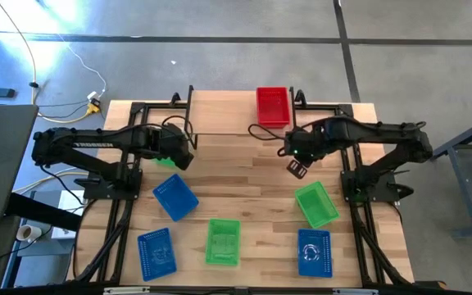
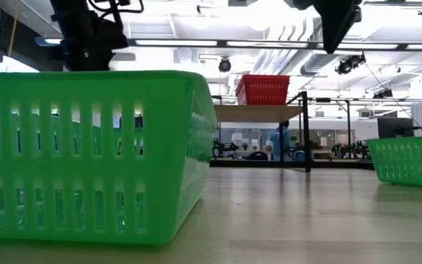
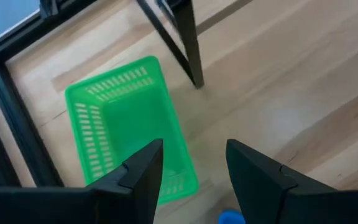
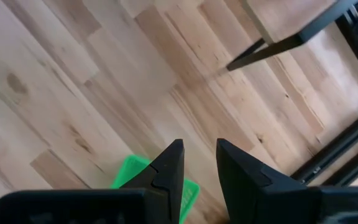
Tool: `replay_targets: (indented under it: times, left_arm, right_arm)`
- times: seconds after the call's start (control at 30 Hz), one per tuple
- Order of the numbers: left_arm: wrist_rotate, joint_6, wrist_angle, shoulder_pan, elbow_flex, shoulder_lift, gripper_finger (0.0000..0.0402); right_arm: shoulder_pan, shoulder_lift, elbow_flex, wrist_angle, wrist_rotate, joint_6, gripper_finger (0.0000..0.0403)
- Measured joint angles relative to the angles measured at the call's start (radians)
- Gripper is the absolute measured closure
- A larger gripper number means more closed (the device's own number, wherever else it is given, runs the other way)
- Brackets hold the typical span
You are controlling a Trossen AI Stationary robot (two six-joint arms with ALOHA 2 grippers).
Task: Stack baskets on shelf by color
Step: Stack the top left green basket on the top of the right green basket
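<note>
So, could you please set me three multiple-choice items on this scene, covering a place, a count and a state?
1. Where is the red basket?
A. on the shelf
B. on the floor
C. in an end effector

2. How many blue baskets show in the high view?
A. one
B. three
C. five

3. The left end effector is:
A. clamped on a blue basket
B. open above a green basket
C. out of view

A: it sits on the raised plank.
B: three on the tabletop.
B: fingers apart, basket below.

You see one red basket [image 1: 272, 106], three green baskets [image 1: 223, 242] and three blue baskets [image 1: 175, 197], one shelf [image 1: 220, 115], and two arms.
</note>
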Motion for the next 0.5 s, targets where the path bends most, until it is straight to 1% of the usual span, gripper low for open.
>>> replay_targets:
  times: [0.1, 0.27, 0.4, 0.5]
  left_arm:
    - [-0.001, -0.009, -0.032, 0.0, 0.0, 0.0, 0.0234]
    - [-0.042, -0.043, -0.086, 0.019, 0.0, 0.009, 0.0234]
    - [-0.055, -0.044, -0.093, 0.075, 0.0, 0.008, 0.0234]
    - [-0.057, -0.04, -0.11, 0.142, 0.0, 0.008, 0.0234]
  right_arm:
    - [0.018, 0.0, 0.0, 0.022, 0.0, 0.003, 0.0318]
    - [0.04, 0.0, 0.0, 0.049, -0.001, 0.003, 0.0318]
    - [0.05, 0.0, 0.0, 0.058, -0.003, 0.002, 0.0318]
    - [0.05, 0.0, 0.0, 0.058, -0.004, 0.0, 0.0318]
